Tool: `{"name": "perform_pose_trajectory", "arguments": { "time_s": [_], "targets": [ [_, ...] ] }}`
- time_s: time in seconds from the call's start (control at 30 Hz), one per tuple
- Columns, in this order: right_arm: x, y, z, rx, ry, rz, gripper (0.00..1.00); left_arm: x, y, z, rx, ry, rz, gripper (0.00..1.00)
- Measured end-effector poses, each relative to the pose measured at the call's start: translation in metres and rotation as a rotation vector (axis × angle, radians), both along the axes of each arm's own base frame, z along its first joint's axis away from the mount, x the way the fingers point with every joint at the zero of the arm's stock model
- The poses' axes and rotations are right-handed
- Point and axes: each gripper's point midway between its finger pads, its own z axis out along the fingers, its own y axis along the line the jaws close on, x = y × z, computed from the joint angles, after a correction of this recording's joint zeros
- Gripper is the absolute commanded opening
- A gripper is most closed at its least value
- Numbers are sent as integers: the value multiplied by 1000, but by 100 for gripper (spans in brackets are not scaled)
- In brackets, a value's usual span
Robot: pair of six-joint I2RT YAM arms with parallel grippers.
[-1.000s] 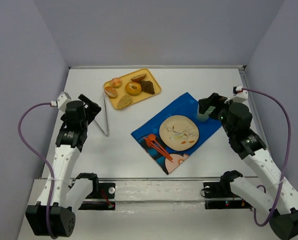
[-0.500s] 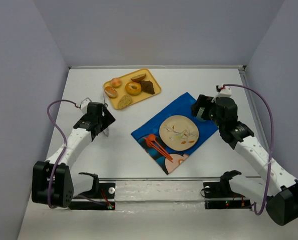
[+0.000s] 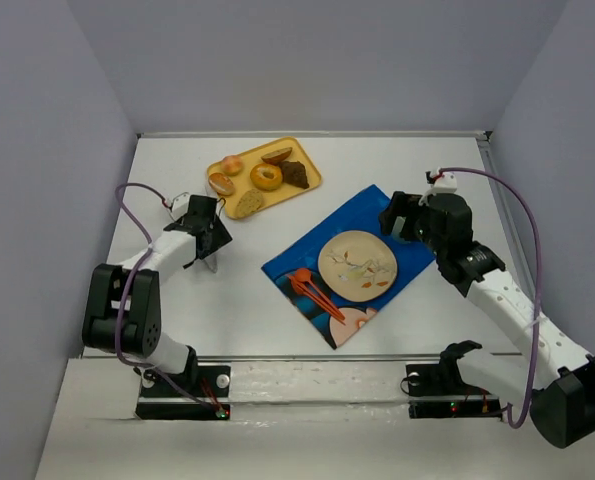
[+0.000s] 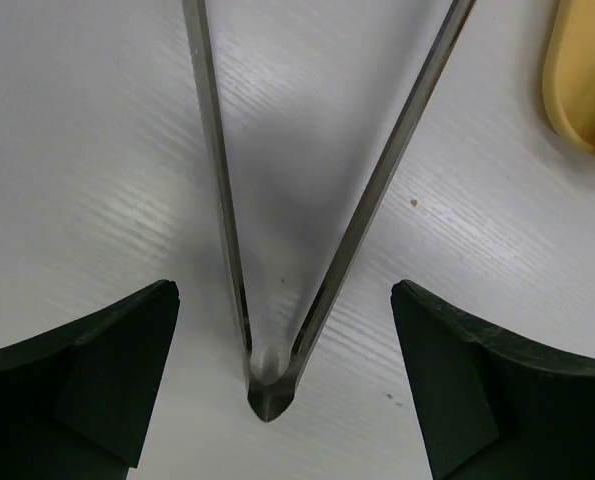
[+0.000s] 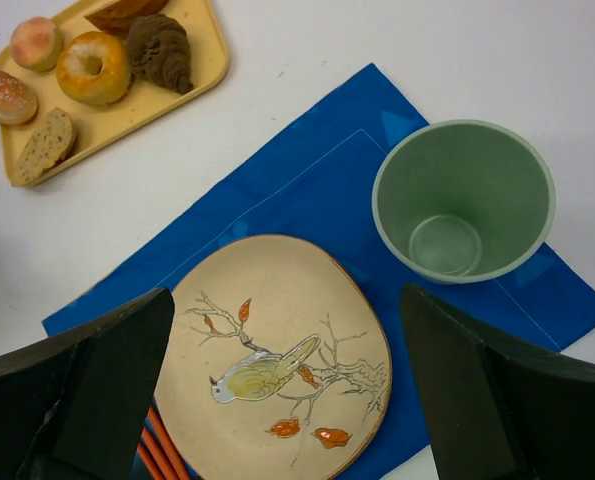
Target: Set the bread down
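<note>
The left gripper point(image 4: 284, 300) hangs low over the counter point(image 3: 377, 170), its jaws spread wide on either side of the hinged end of the metal tongs point(image 4: 220, 200) and gripping nothing. The bread point(image 3: 266, 177) lies with other pastries on the yellow tray point(image 5: 137, 105). None has reached the bird-painted plate point(image 3: 357, 264), which sits bare on the blue mat point(image 3: 287, 262) beside a green cup point(image 5: 464, 200). The right gripper point(image 5: 287, 295) hovers open and empty near the cup. Nearly the whole job appears to remain.

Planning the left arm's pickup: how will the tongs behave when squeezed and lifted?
The metal tongs probably flex springily: two thin arms meet at one bend. Their polished finish suggests slipperiness. Lying flat, they'd likely slide, not roll.
</note>
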Motion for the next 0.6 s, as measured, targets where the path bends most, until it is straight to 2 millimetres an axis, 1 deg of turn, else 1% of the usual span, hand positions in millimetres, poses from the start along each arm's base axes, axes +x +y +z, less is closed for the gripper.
{"name": "perform_pose_trajectory", "arguments": {
  "time_s": [0.1, 0.17, 0.3, 0.43, 0.6],
  "targets": [
    [-3, 4, 6, 15, -13, 23, 100, 13, 5, -6, 15, 18, -1, 99],
    [-5, 3, 11, 21, -29, 24, 100, 22, 12, -11, 17, 21, 10, 99],
    [-10, -1, 28, 33, -80, 17, 100, 30, 26, -22, 34, 48, 14, 99],
    [-16, -6, 43, 44, -129, 6, 100, 46, 29, -21, 30, 31, 0, 99],
    [-18, -9, 49, 41, -149, -4, 100, 65, 34, -20, 32, 5, -8, 99]
  ]
}}
